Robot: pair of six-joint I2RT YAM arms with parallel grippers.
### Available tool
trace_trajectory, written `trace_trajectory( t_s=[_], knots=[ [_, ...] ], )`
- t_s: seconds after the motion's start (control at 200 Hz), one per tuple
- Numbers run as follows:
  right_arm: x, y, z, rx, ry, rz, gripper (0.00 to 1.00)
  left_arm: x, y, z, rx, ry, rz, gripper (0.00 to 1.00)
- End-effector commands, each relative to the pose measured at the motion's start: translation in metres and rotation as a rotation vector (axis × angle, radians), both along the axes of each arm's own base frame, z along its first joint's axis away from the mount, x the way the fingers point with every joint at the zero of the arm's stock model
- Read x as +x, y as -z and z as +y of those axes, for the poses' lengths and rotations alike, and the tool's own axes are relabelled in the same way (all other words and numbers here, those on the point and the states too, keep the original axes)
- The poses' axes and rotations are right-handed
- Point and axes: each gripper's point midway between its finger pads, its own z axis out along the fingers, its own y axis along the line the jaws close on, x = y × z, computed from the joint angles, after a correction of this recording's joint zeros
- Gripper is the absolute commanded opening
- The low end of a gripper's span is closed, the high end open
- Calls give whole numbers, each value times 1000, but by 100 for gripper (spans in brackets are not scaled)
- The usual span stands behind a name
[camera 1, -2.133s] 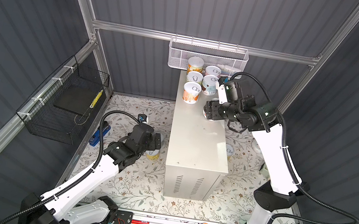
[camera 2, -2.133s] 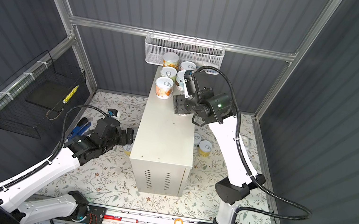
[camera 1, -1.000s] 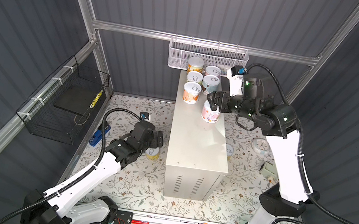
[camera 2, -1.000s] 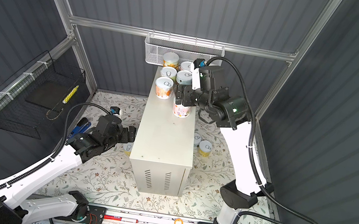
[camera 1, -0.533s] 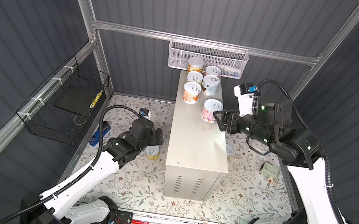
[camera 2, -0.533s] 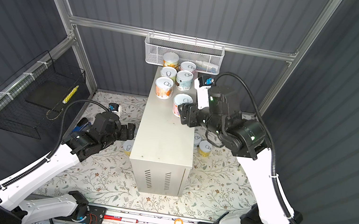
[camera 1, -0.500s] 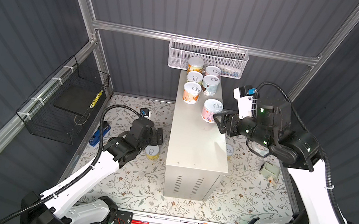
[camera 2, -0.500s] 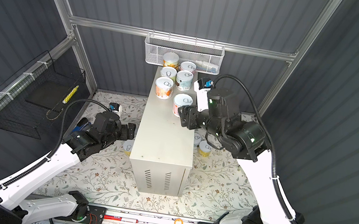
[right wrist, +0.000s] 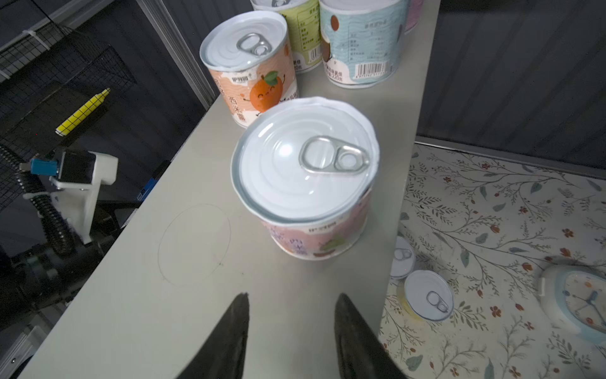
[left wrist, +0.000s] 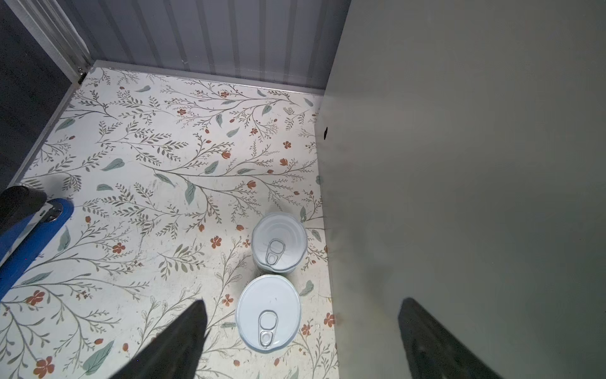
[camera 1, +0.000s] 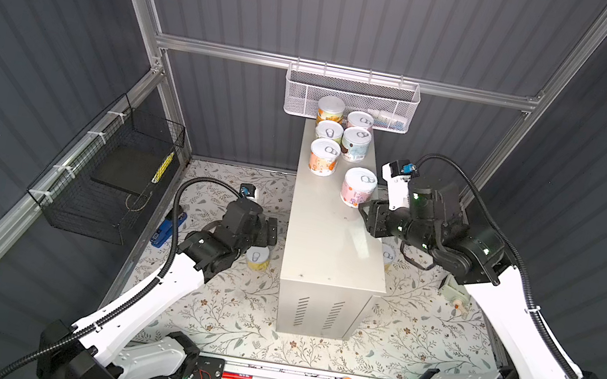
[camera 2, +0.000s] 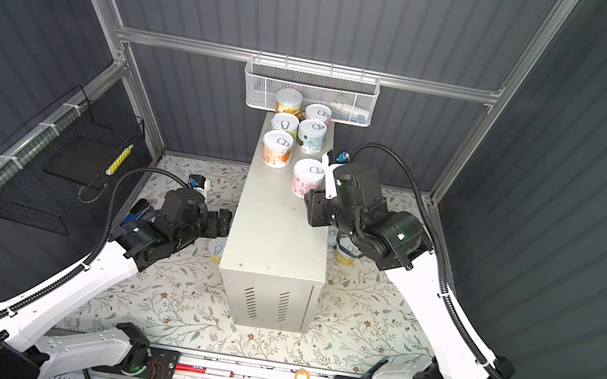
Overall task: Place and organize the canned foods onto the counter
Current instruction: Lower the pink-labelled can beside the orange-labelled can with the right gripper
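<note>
The pink can (right wrist: pixel 306 177) is now released and left standing on the counter (camera 1: pixel 330 241), just ahead of the withdrawn right fingers (right wrist: pixel 241 331), now narrowed and empty. The left fingers (left wrist: pixel 183 338) are held wide over two floor cans (left wrist: pixel 268 313).

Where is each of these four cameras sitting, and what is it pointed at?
Top views: a twin pair high overhead, facing down at the counter, its cans, both arms.
Left wrist: on the left arm, low, facing two floor cans beside the counter; the open left tool shows.
Right wrist: on the right arm, above the counter, facing the pink can; the part-open right tool shows.
Shared: the pink can appears from above too.
</note>
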Motion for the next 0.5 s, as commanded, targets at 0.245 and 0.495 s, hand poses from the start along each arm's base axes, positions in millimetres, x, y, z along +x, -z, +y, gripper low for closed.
trace_trajectory(
  t_s=[0.245, 0.495],
  knots=[
    [39, 5, 7, 73, 22, -4, 47, -7, 2, 10, -10, -24, -8, 92],
    [62, 11, 9, 81, 45, 4, 48, -6, 4, 10, -2, -24, -3, 92]
  ],
)
